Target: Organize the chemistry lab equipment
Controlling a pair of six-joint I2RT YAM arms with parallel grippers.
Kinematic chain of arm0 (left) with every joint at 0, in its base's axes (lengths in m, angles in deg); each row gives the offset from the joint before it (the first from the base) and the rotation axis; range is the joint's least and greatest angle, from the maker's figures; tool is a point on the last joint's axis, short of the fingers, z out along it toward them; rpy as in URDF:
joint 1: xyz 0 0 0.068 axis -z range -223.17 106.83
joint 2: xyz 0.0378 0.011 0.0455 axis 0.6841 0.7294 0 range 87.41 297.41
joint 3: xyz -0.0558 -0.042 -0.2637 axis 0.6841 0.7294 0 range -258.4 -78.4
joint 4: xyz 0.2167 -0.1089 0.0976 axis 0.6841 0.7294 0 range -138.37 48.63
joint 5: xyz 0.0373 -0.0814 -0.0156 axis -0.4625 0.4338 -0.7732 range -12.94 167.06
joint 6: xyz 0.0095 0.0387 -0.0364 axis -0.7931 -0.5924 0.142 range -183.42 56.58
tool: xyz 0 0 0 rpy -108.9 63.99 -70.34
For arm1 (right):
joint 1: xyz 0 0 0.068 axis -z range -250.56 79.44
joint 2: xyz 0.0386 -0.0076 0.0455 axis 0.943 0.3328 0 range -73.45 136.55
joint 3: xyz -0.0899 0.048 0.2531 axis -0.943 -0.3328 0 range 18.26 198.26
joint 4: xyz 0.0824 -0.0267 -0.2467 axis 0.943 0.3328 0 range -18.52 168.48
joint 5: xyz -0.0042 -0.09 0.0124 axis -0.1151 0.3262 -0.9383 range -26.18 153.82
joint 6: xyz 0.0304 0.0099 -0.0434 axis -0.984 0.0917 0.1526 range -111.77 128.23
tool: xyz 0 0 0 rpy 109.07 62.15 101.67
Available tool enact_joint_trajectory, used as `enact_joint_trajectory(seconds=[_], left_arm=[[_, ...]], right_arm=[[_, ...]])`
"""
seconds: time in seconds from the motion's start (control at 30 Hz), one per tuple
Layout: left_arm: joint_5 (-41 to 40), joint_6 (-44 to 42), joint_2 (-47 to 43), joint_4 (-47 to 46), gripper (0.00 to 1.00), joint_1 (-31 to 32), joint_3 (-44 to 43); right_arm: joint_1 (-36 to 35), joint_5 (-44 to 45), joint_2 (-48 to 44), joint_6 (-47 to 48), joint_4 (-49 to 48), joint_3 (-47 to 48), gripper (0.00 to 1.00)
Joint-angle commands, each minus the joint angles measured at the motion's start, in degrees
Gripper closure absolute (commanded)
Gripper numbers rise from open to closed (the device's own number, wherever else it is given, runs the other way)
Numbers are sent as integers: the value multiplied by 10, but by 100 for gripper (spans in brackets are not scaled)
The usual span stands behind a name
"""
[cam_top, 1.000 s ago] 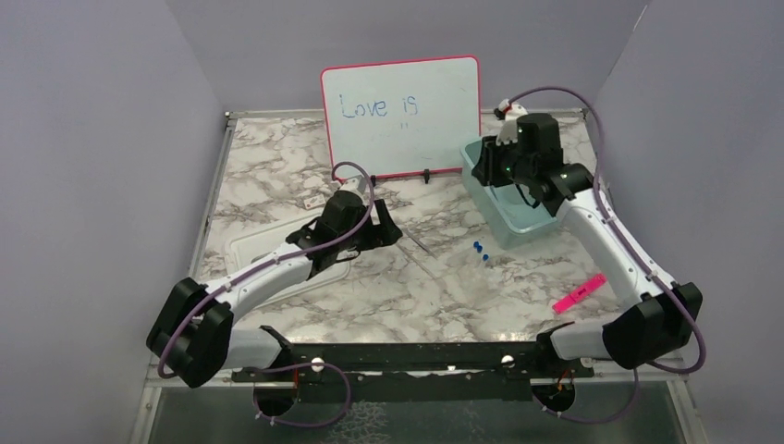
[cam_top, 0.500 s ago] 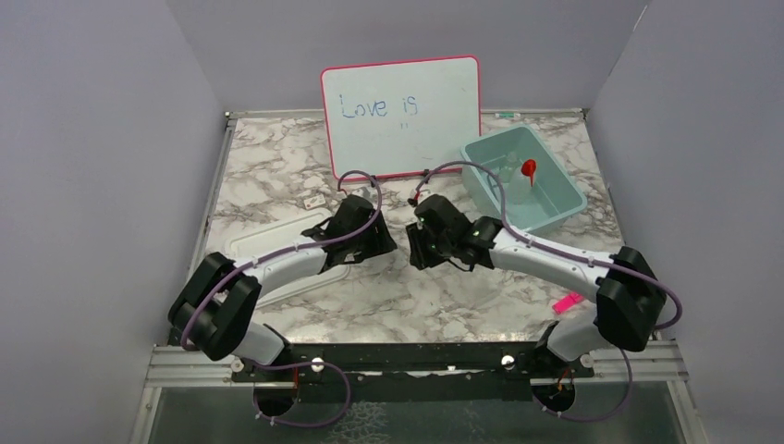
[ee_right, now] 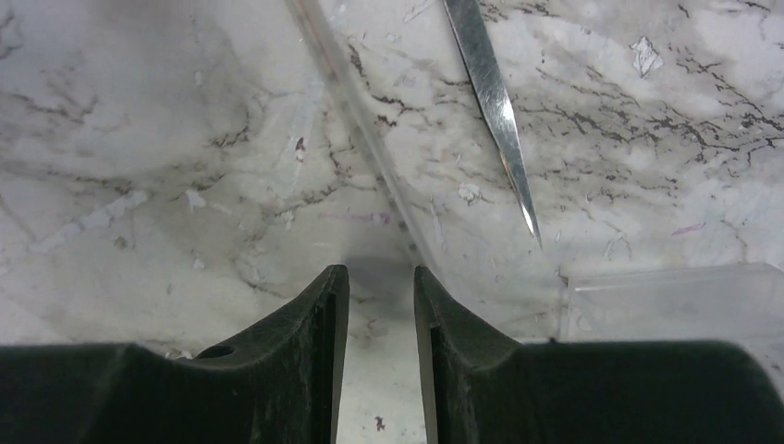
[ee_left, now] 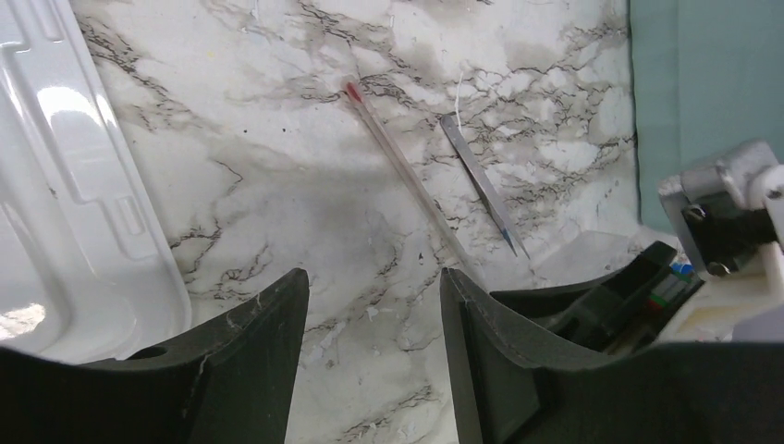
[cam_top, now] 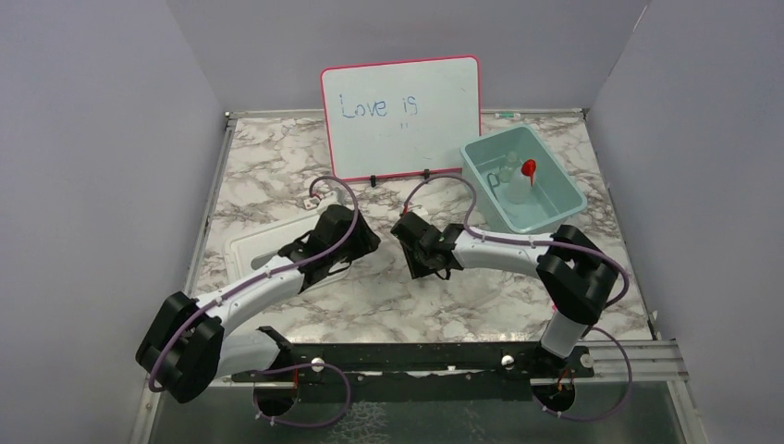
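Observation:
A thin clear stick with a red tip (ee_left: 399,166) lies on the marble table next to the metal tweezers (ee_left: 481,180). My left gripper (ee_left: 370,289) hovers just short of the stick's near end, open and empty. In the right wrist view the stick (ee_right: 356,116) runs up to my right gripper (ee_right: 381,273), ending beside its right fingertip (ee_right: 422,277); the jaws are open a narrow gap with nothing between them. The tweezers (ee_right: 495,102) lie a little further right. From above, both grippers (cam_top: 362,242) (cam_top: 413,242) meet mid-table. A red-topped wash bottle and a clear beaker (cam_top: 514,188) sit in the teal bin (cam_top: 564,199).
A white lid (cam_top: 254,250) lies flat under my left arm, its edge showing in the left wrist view (ee_left: 74,185). The pink-framed whiteboard (cam_top: 400,116) stands at the back. A clear flat piece (ee_right: 666,301) lies by my right gripper. The teal bin (ee_left: 707,92) is at back right.
My right arm has swung from over the teal bin down to mid-table beside the left gripper. The left gripper has narrowed and drawn back to the left. The red-topped wash bottle now shows in the bin.

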Motion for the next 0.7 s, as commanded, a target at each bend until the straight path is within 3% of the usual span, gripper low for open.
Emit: enact_joint_trajectory(seconds=[0.0,0.3,0.67], left_arm=[[-30,9,-27,-3,43,-2,17],[-34,6,-32,1,42,-3,18],[-50,8,-51,13,40,-5,24]], right_arm=[[-5,57,50,-14,0,37,65],[-5,51,80,-3,-6,63,66],[-5,61,17,32,-25,69,65]])
